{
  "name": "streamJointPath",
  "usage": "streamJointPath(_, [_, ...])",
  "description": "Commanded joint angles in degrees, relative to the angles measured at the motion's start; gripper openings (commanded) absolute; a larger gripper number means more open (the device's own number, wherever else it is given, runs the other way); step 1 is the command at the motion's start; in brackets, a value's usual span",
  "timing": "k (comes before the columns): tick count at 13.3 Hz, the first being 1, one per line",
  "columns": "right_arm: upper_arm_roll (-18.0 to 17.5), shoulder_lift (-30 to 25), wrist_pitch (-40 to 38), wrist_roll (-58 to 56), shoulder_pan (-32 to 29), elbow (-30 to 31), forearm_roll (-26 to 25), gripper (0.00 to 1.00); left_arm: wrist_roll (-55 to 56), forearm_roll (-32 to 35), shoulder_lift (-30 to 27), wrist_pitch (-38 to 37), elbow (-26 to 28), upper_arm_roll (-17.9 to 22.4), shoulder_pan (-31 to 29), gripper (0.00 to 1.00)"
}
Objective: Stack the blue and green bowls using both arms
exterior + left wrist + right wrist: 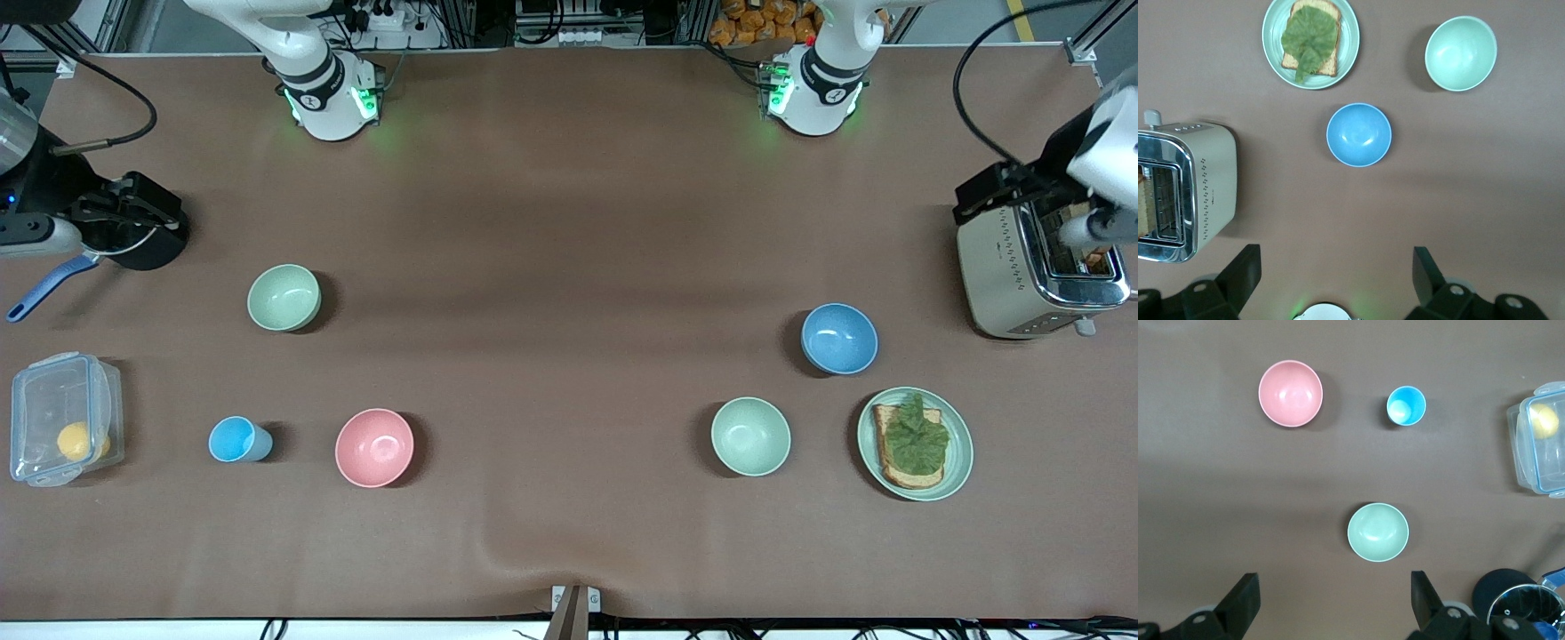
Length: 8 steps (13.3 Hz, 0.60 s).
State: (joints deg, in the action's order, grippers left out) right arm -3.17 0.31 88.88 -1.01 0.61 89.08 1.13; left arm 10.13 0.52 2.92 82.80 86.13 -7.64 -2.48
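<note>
The blue bowl (838,338) stands upright toward the left arm's end of the table and also shows in the left wrist view (1359,134). The sage green bowl (284,298) stands upright toward the right arm's end and also shows in the right wrist view (1378,532). My left gripper (1336,273) is open and empty, high over bare table between the left arm's base and the blue bowl. My right gripper (1331,597) is open and empty, high over bare table beside the green bowl. Both grippers show in the front view.
A mint-green bowl (750,436) and a mint-green plate (962,449) with toast and lettuce lie nearer the front camera than the blue bowl. A toaster (1022,267) stands beside it. A pink bowl (374,447), a light-blue cup (236,439) and a clear container (53,418) lie nearer than the green bowl.
</note>
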Motion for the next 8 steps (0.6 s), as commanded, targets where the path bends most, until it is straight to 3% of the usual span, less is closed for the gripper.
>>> streamJointPath(1, [0.5, -0.2, 2.0, 0.7, 0.1, 4.4, 0.1, 1.00, -0.4, -0.1, 5.8, 2.4, 0.8, 0.2, -0.9, 1.00])
streamJointPath(6, [0.8, -0.1, 11.7, -3.4, -5.3, 16.5, 0.2, 1.00, -0.1, -0.9, 7.6, 16.0, 12.4, -0.1, -5.8, 1.00])
streamJointPath(8, [0.8, 0.5, 15.7, -6.4, -6.7, 20.6, 0.2, 1.00, -0.3, -0.2, 9.5, 19.1, 14.5, -0.1, -5.5, 1.00])
